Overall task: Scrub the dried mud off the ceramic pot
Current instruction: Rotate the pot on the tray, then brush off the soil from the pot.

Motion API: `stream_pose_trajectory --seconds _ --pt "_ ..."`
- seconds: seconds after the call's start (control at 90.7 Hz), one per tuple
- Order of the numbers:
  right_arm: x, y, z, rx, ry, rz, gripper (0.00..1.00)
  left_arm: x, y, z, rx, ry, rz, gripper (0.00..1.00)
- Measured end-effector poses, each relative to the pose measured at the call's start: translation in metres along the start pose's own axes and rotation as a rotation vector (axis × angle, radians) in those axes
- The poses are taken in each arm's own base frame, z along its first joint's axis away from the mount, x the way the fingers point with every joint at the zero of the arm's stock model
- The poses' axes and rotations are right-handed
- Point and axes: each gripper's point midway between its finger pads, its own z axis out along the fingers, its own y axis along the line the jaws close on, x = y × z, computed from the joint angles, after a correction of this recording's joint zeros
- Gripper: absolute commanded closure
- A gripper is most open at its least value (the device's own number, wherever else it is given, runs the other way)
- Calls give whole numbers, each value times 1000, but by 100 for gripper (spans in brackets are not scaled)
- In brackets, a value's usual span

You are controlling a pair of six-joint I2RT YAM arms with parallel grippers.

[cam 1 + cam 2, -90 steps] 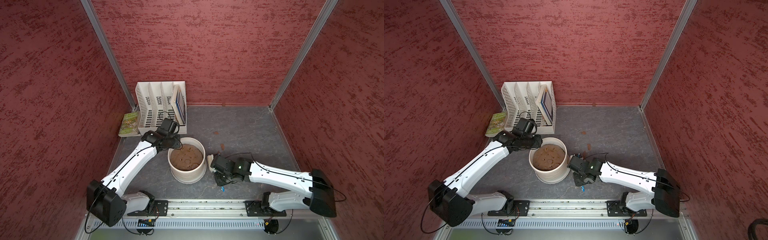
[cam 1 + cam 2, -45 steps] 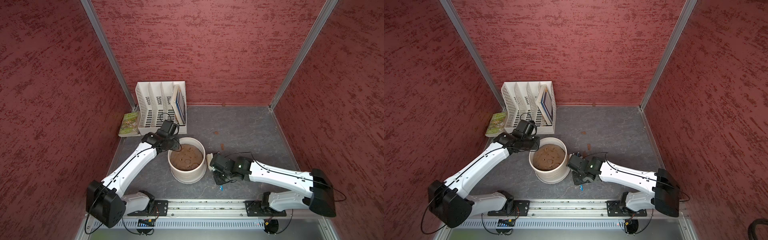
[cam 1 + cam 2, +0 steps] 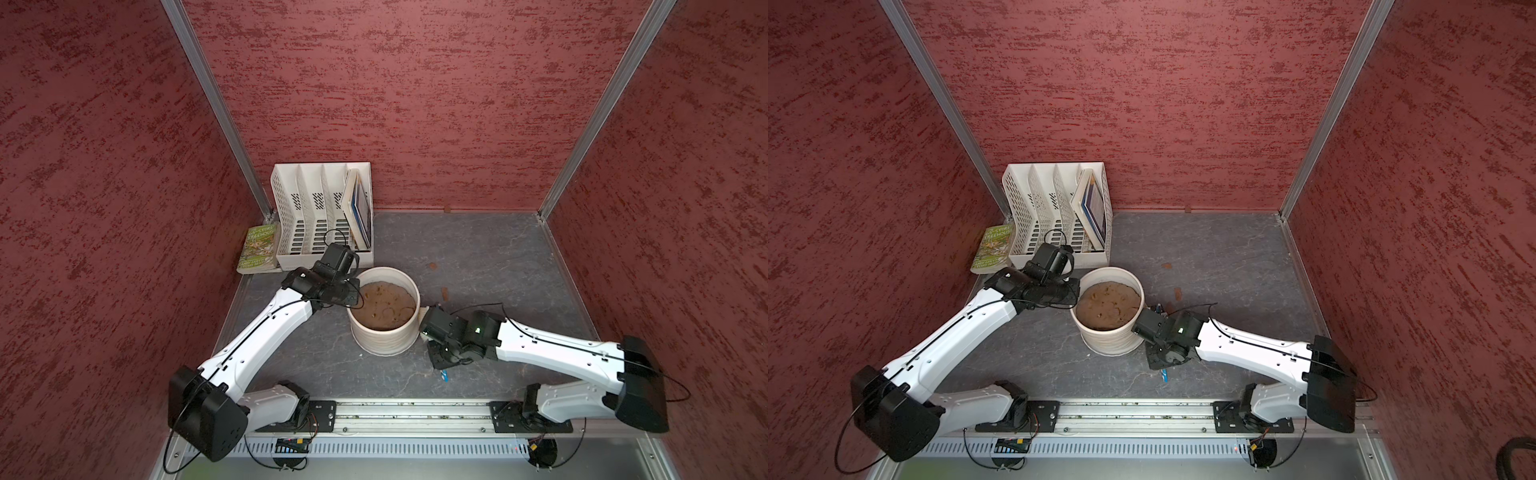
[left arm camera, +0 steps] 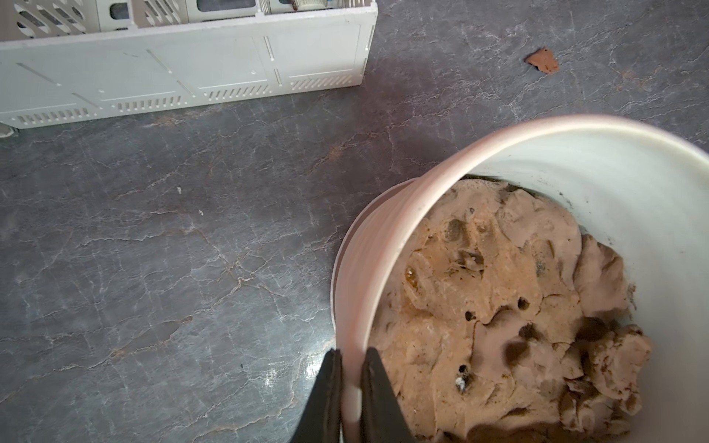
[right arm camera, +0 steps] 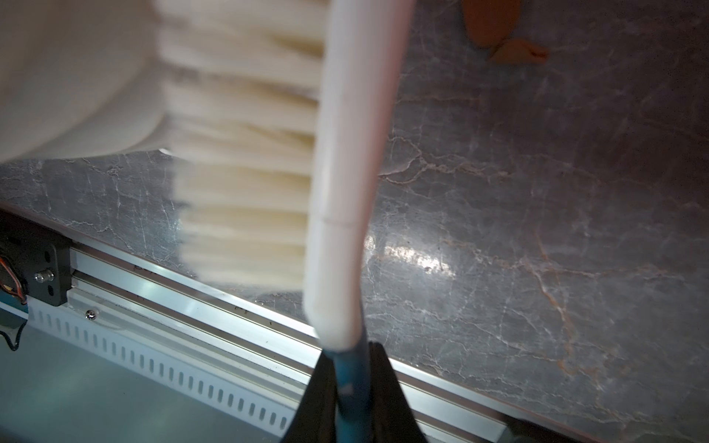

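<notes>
The cream-white ceramic pot [image 3: 382, 343] [image 3: 1108, 340] stands mid-floor. My left gripper [image 3: 353, 296] [image 4: 351, 354] is shut on the pot's rim [image 4: 383, 237], one finger outside and one inside. My right gripper [image 3: 436, 349] [image 5: 351, 351] is shut on the blue handle of a white brush [image 5: 353, 153]. The brush's bristles [image 5: 245, 115] press against the pot's outer wall [image 5: 76, 76] on its right side. Small reddish-brown flakes of dried mud [image 3: 434, 266] [image 3: 1178, 295] [image 4: 543, 61] [image 5: 518, 51] lie on the grey floor behind and to the right of the pot. No mud shows on the pot's visible walls.
Lumpy tan soil [image 3: 384, 305] fills the pot. A white slotted file organiser [image 3: 320, 216] holding books stands at the back left, with a green book [image 3: 259, 249] flat beside it. The metal base rail [image 3: 399, 415] runs along the front edge.
My left gripper has closed onto the pot's rim. The right arm with the brush has stayed in place beside the pot.
</notes>
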Motion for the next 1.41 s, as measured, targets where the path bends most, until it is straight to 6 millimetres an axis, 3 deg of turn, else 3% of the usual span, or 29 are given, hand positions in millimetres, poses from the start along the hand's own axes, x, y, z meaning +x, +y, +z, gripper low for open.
stream_pose_trajectory --seconds 0.595,0.882,1.234,1.41 --pt "-15 -26 0 36 17 -81 100 10 -20 -5 131 26 184 100" --pt "-13 -20 0 -7 39 -75 100 12 -24 -5 143 31 208 100" --pt "-8 -22 32 20 112 -37 100 13 -24 -5 142 32 209 100" --pt "-19 -43 45 74 129 18 100 12 -23 -5 141 30 209 100"
